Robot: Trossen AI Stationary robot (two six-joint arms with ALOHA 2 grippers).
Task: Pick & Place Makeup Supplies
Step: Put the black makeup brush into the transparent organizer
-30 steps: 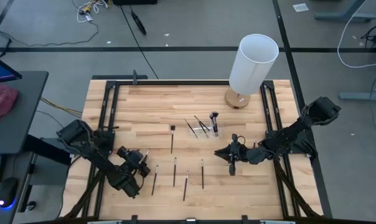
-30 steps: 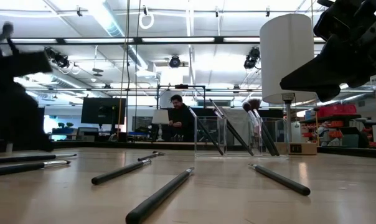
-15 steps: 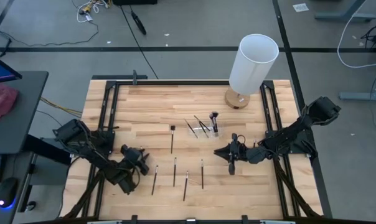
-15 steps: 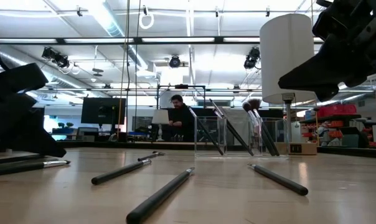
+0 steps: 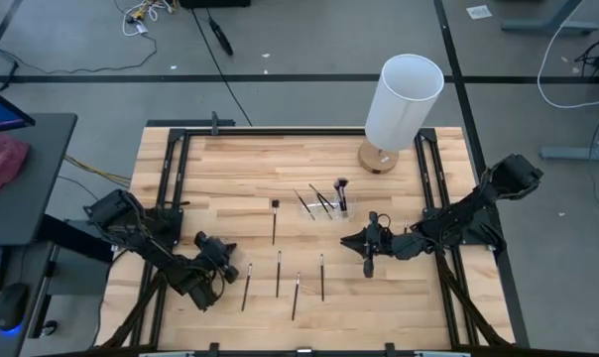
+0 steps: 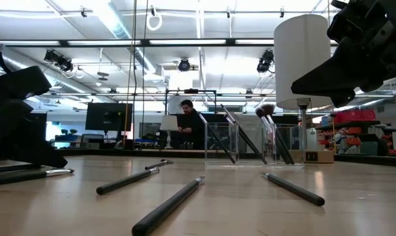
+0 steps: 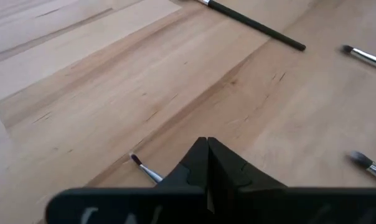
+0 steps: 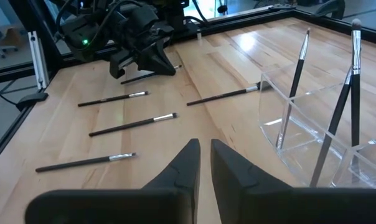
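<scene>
Several thin dark makeup brushes lie flat on the wooden table (image 5: 210, 169), among them one (image 5: 274, 220) near the middle and three (image 5: 278, 273) toward the near edge. A few more stand in the clear holder (image 5: 326, 203). My left gripper (image 5: 228, 250) is down at the table near the left side, shut beside one brush. That brush's bristle end (image 7: 138, 160) sticks out beside the fingers. My right gripper (image 5: 354, 241) hangs above the table right of the holder. Only a narrow gap shows between its fingers (image 8: 205, 152), and nothing is in it. My left gripper has shut just beside a slim makeup brush, near its bristle end (image 7: 155, 176). The fingers slant down from the table's left. They hide part of the brush. The brush's visible end lies on the wood.
A tall white cylinder lamp (image 5: 404, 99) stands on a round wooden base at the far right. Black frame rails (image 5: 171, 198) run along both sides of the table. In the low view a person (image 6: 188, 124) sits far behind the table.
My left gripper has come down onto the table at the leftmost brush, and its fingers have shut there. The other brushes lie as before.
</scene>
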